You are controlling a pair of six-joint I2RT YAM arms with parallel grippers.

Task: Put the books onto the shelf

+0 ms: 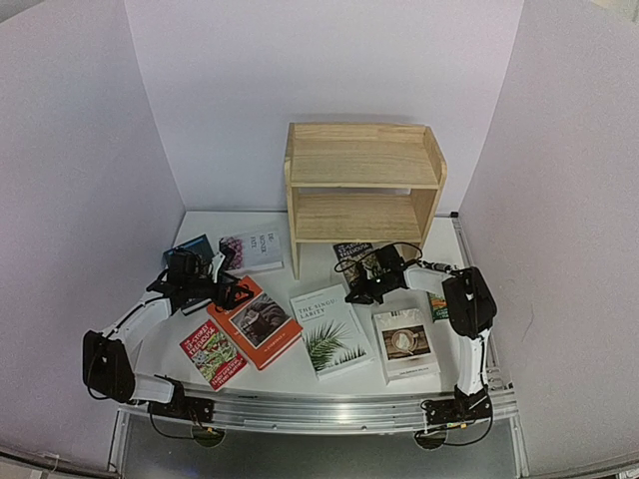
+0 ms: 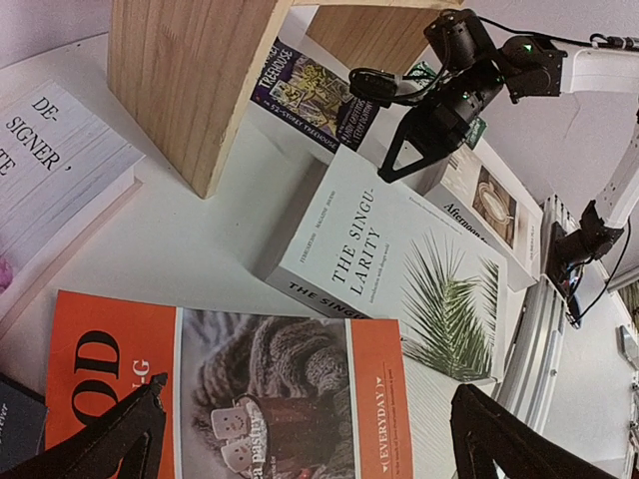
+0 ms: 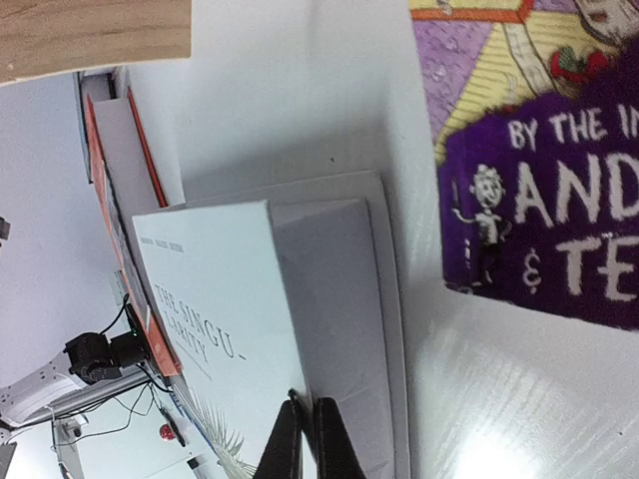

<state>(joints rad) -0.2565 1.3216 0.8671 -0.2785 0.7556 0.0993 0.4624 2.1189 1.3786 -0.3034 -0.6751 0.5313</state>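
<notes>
Top external view, stock on hand: small two-tier pine shelf (image 1: pixel 364 160), pale straight grain, solid side panels, upright at the back of the smooth white tabletop (image 1: pixel 310 271), with no book on either tier. Eight books lie flat in front of it, apparently spread out so each can be taken singly. Navy book (image 1: pixel 190 246) and pinkish-white book (image 1: pixel 252 249) with a thick page block, far left. Orange "GOOD" book (image 1: pixel 258 324) with a glossy photo cover, and a thin red Treehouse paperback (image 1: pixel 213 352) just beside it. White palm-leaf "Singularity" book (image 1: pixel 329 331) with a matt cover, centre. White coffee-cup book (image 1: pixel 404 342), to its right. Dark purple Treehouse paperback (image 1: pixel 351 257), near the shelf's foot. Green Treehouse paperback (image 1: pixel 437 305), mostly hidden under the right arm. Left gripper (image 2: pixel 300 439): jaws spread wide with nothing between them, hovering over the orange cover, judged to be lined up for that book. Right gripper (image 3: pixel 305 439): black fingers drawn together, tips low at the right edge of the Singularity book, probably to lift an edge, since a flat book offers no hold from above. Whether the cover's lip is caught between the tips cannot be told. Handling note: the paperbacks look limp and lie flush to the table. The thicker books should stand more readily on a tier.
</notes>
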